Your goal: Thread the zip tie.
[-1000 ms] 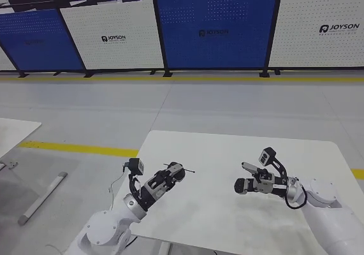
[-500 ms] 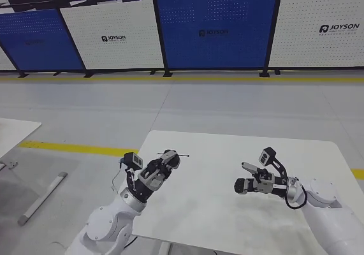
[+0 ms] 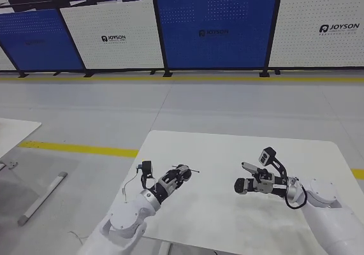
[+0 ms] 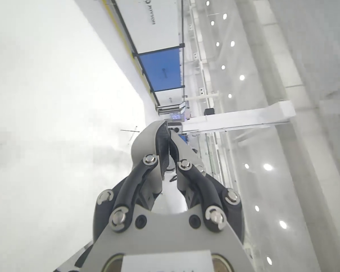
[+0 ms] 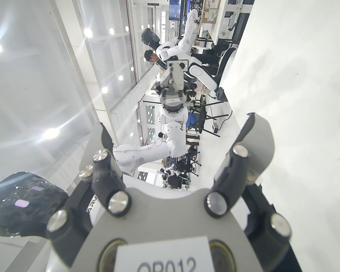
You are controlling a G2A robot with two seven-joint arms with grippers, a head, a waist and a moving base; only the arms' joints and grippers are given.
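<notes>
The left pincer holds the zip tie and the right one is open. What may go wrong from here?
The zip tie is a thin strip sticking out of the shut left pincer; it may bend or slip if pushed. The open right pincer is empty and apart from it over the table, so it may miss such a thin tip when closing.

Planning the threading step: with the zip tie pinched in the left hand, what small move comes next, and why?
Probably ease the right hand toward the zip tie jutting from the shut left hand: the right hand is open, empty and well apart, so threading cannot start.
</notes>
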